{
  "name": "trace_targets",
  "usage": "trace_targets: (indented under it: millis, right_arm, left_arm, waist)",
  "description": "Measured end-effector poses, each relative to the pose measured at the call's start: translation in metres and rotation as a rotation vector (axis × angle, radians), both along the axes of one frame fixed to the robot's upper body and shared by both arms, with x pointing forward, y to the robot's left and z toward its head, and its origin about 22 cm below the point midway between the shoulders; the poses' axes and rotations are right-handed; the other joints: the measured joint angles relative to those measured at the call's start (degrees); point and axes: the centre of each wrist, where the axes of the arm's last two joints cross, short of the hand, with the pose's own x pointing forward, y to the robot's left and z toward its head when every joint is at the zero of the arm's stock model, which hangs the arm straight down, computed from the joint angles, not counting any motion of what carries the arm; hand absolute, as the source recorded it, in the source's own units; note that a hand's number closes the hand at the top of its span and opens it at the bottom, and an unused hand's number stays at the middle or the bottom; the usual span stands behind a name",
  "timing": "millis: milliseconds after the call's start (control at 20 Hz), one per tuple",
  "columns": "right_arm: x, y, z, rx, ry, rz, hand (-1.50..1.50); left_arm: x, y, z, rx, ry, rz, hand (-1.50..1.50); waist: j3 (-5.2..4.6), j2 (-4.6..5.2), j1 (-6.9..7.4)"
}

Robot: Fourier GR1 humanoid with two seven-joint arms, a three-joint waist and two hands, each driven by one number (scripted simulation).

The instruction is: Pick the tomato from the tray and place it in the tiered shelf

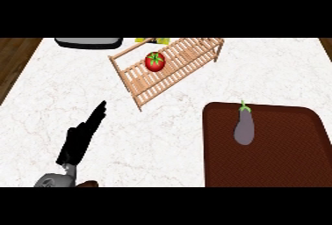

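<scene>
Tomato [155,61] lies on the slats of the wooden shelf [188,59], not on the tray [272,154], so by the look of things the placing is already done. It reads as light, round and smooth-skinned, likely soft enough to bruise and apt to roll on the slats; a hold across its widest part, clear of the green stem on top, would suit it best. Only an eggplant [244,127] rests on the dark tray. One hand [81,136] shows at the lower left of the surface [77,88], fingers straight and holding nothing; the right hand is out of sight. No brand, label or writing can be read anywhere.
</scene>
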Motion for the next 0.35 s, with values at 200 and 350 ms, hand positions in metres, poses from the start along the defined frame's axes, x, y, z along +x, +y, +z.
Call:
trace_targets:
  millis: [200, 350]
  right_arm:
    - [-0.009, -0.020, 0.003, -0.033, -0.012, 0.030, -1.50]
    - [-0.016, -0.033, -0.003, -0.063, -0.005, 0.053, -1.50]
  left_arm:
    - [0.004, -0.003, 0.003, 0.003, -0.001, -0.007, 0.00]
    - [0.003, -0.002, 0.004, -0.001, -0.001, -0.015, 0.00]
  waist:
    - [0.02, 0.05, 0.24]
    - [0.02, 0.02, 0.42]
